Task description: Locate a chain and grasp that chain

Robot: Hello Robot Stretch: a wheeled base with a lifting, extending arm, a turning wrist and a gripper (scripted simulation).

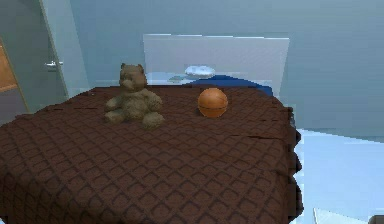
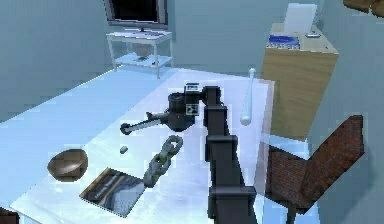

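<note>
The gripper (image 2: 130, 126) is reaching over the white table (image 2: 90, 110), its fingers pointing toward 9 o'clock with bare tabletop behind them. It is holding nothing, and how its fingers are set cannot be told. One chain (image 2: 163, 158) is lying on the table at 5 o'clock from the fingertips, just beside the arm (image 2: 222, 165). One brown bowl (image 2: 68, 165), one dark flat slab (image 2: 112, 190), one small grey blob (image 2: 123, 149) and one white rod (image 2: 247, 95) are lying there too. One chair (image 2: 320, 165) is standing at the table's 3 o'clock side. One teddy bear (image 1: 132, 97) and one orange ball (image 1: 212, 102) are sitting on the bed (image 1: 150, 170).
</note>
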